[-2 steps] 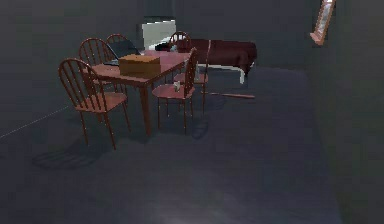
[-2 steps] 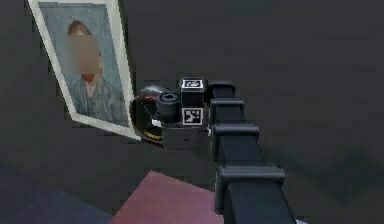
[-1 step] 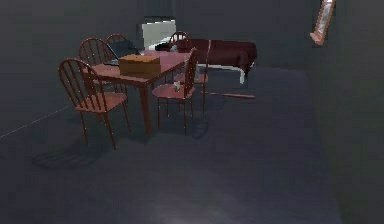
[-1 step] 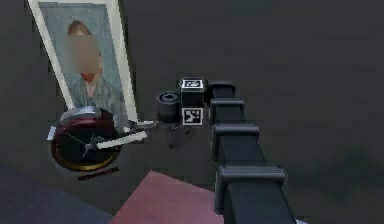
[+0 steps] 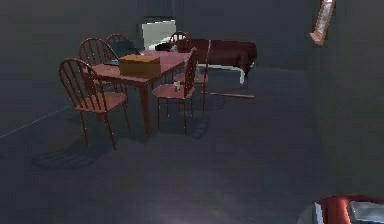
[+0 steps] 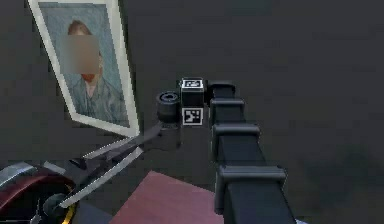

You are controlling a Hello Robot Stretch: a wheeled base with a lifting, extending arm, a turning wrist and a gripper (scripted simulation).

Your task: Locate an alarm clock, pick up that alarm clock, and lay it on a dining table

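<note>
The alarm clock (image 5: 348, 210) is taken to be the red rounded thing at the low right corner of the forward view. It is probably seen so near that edge because it lies on the side where the arm reaches. The dining table (image 5: 168, 68), ringed by wooden chairs (image 5: 88, 90) and bearing a box (image 5: 140, 63), is placed well apart, deeper in the room. A drive is therefore judged necessary before the laying.

In the arm side view the arm (image 6: 240, 150) is stretched out toward a wall with a framed portrait (image 6: 92, 65). The gripper (image 6: 66, 183) is pointed down to the left, at the alarm clock (image 6: 18, 188). A glossy red round rim with a dark inside is shown, near a reddish-brown surface (image 6: 165, 200). It cannot be told whether the clock is held, nor in which state the claw is.
</note>
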